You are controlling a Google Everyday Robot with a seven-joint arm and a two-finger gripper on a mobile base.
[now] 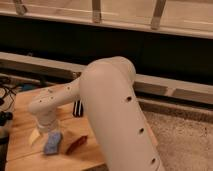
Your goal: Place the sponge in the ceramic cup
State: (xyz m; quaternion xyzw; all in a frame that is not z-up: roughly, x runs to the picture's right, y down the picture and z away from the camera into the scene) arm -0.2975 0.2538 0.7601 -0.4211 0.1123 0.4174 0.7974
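Note:
A blue sponge point(52, 143) lies on the wooden table point(22, 107) near its front left edge. My white arm bends over the table, and its wrist end points down at the sponge. The gripper point(48, 131) sits at that end, just above the sponge's top edge and mostly hidden by the wrist. No ceramic cup shows; it is out of view or hidden behind the arm.
A reddish-brown object point(76, 145) lies right of the sponge and a pale yellow gripper finger shows to its left. A black-and-white striped item point(77, 107) stands further back. Cables point(6, 95) hang off the table's left side. A dark wall and railing lie behind.

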